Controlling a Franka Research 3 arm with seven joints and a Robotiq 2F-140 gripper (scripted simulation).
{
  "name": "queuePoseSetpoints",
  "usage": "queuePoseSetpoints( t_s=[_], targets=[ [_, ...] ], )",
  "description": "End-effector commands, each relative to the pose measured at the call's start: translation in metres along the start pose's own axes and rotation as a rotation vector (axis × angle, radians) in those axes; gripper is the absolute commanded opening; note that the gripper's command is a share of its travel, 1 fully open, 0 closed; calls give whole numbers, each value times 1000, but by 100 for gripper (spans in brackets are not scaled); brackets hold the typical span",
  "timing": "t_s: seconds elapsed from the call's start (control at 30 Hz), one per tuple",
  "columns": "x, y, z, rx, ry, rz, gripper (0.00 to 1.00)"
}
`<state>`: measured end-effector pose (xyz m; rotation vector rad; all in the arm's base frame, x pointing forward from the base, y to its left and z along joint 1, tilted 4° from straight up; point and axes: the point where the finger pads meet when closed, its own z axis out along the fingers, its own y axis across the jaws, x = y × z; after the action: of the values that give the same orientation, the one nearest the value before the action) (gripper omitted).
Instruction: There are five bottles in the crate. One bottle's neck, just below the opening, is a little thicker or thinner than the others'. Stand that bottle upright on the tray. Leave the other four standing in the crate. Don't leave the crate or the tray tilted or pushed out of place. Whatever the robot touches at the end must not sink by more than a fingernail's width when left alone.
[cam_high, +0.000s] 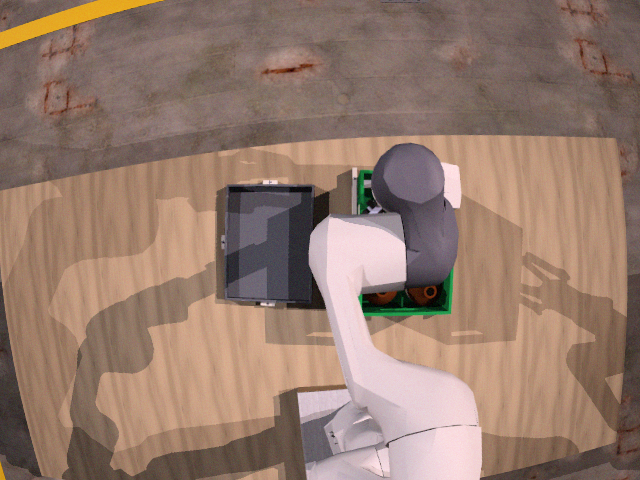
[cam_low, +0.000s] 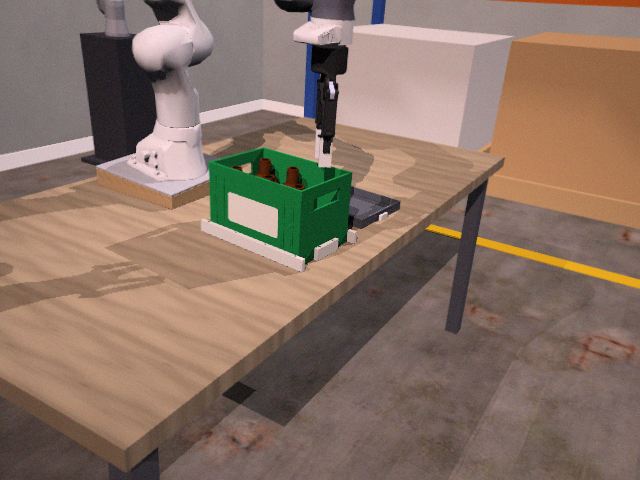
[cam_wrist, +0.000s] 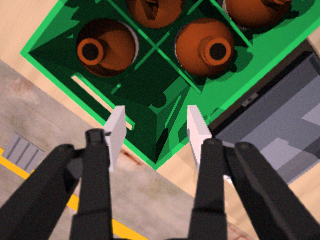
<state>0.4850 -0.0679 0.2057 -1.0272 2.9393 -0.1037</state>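
Brown glass bottles (cam_wrist: 212, 49) are left in green plastic crate (cam_low: 283, 209); black two-finger gripper (cam_wrist: 156, 131) is held vertical above empty corner cell, partly spread, nothing pinched.

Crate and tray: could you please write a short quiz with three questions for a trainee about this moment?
1. True or false: the tool is shut on a bottle.
2. What shows inside the tray? A) one bottle B) no bottle C) the crate
3. Fill in: in the wrist view, ___ bottle mouths in the crate show whole.

Key: 1 false; 2 B; 3 two.
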Motion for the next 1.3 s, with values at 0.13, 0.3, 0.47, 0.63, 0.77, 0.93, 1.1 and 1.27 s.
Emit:
queuePoseSetpoints(
  t_s=[0.13, 0.3, 0.47, 0.63, 0.77, 0.93, 1.1, 1.27],
  targets=[
    [-2, -2, 7, 3, -9, 8, 44],
    [-2, -2, 11, 3, -9, 8, 44],
    [-2, -2, 13, 3, -9, 8, 44],
    [-2, -2, 14, 3, -9, 8, 44],
    [-2, -2, 14, 3, -9, 8, 44],
    [-2, -2, 14, 3, -9, 8, 44],
    [-2, -2, 14, 3, -9, 8, 44],
    [-2, -2, 14, 3, -9, 8, 44]
  ],
)
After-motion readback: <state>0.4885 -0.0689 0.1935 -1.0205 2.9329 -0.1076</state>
